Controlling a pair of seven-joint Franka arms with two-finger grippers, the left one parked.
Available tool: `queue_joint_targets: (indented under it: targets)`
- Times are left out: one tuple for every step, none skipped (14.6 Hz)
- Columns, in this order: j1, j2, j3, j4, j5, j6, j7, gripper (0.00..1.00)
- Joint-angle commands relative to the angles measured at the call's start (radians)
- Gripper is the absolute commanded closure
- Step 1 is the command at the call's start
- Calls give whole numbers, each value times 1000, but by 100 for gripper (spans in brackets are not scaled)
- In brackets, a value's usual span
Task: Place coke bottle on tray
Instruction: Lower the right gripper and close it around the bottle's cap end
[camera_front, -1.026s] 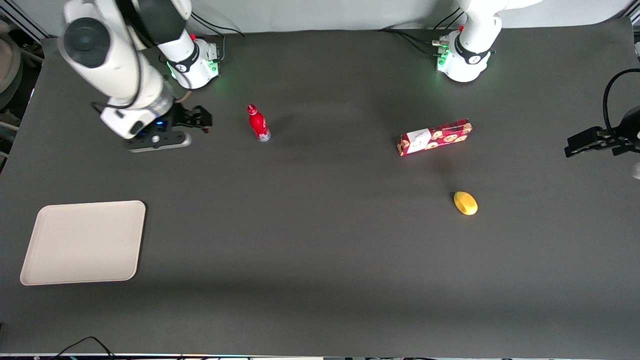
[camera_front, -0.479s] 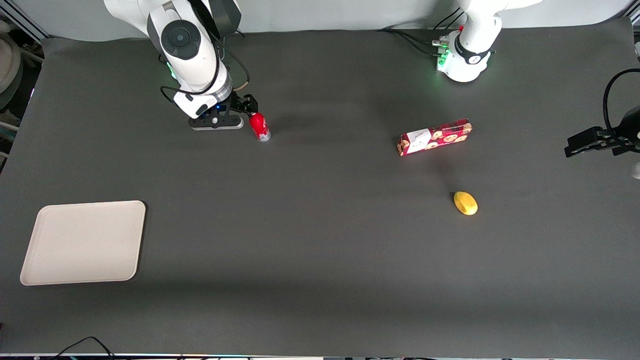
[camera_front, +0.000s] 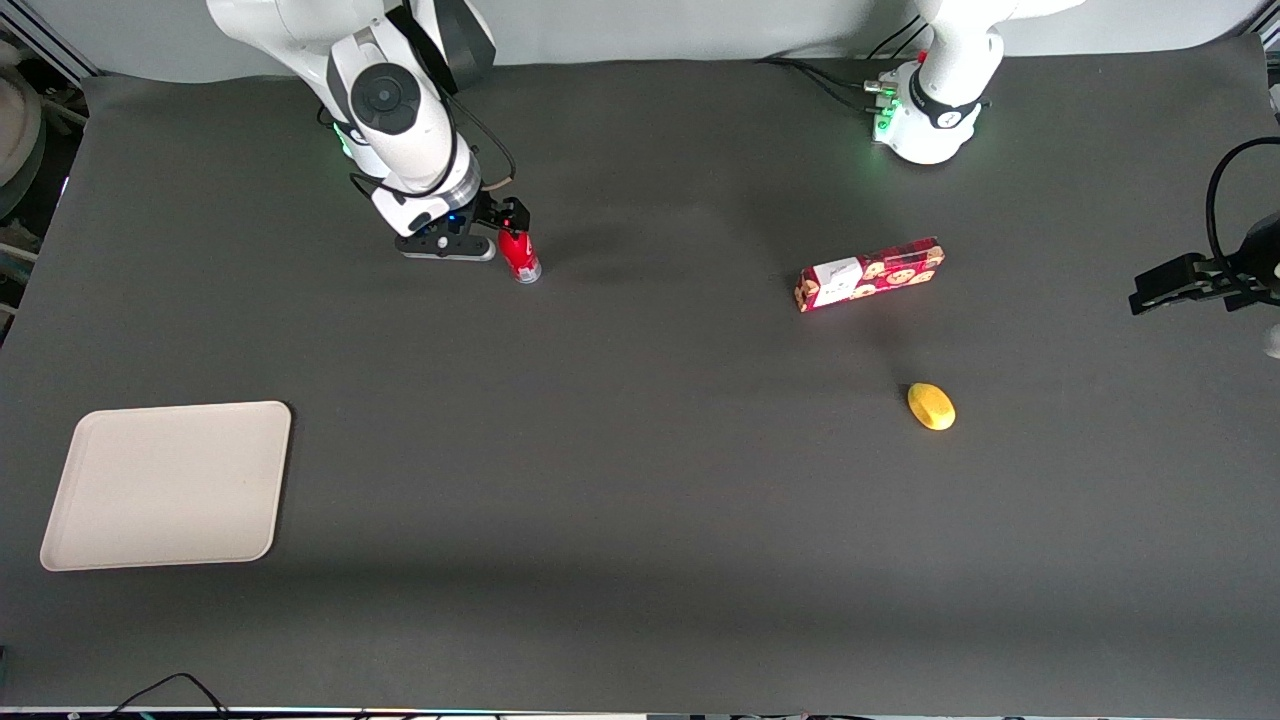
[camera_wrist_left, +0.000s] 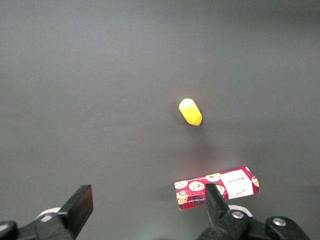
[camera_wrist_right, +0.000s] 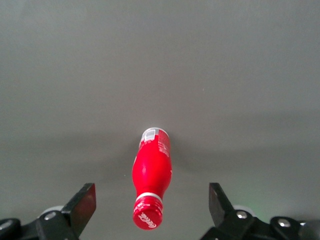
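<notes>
From the front, the hand (camera_front: 507, 222) hangs over the top of the coke bottle (camera_front: 520, 256), which stands upright on the table (camera_front: 640, 520), close to the working arm's base. The tray (camera_front: 166, 484) lies well apart from it, nearer the front camera and toward the working arm's end of the table. A biscuit box (camera_front: 868, 273) and a yellow fruit (camera_front: 931, 406) lie toward the parked arm's end.

From the right wrist, the coke bottle (camera_wrist_right: 151, 184) sits between the two fingers (camera_wrist_right: 80, 205), which are spread wide with clear gaps to either side; the hand (camera_wrist_right: 150, 207) holds nothing yet.

From the left wrist, only the biscuit box (camera_wrist_left: 217, 187) and yellow fruit (camera_wrist_left: 190, 111) show.

The bottle is slim and tall, so a finger brushing its cap on the way down could topple it. It looks slightly off centre between the fingers, though the angle makes that uncertain; closing unevenly might push it over.
</notes>
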Motion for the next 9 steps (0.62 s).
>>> queue_joint_targets:
  targets:
    - [23,-23,30,-55,26,37,50,1]
    - [22,-23,48,-67,26,41,53,1]
    - [22,-23,62,-81,29,48,68,1]
    - [23,-22,63,-84,29,50,77,1]
    - [23,-19,65,-86,29,51,77,1]
    - [23,-14,65,-87,29,57,77,1]
    - [23,-4,68,-90,29,73,79,1]
    - [32,3,70,-102,29,96,83,2]
    - [42,6,76,-116,29,114,97,4]
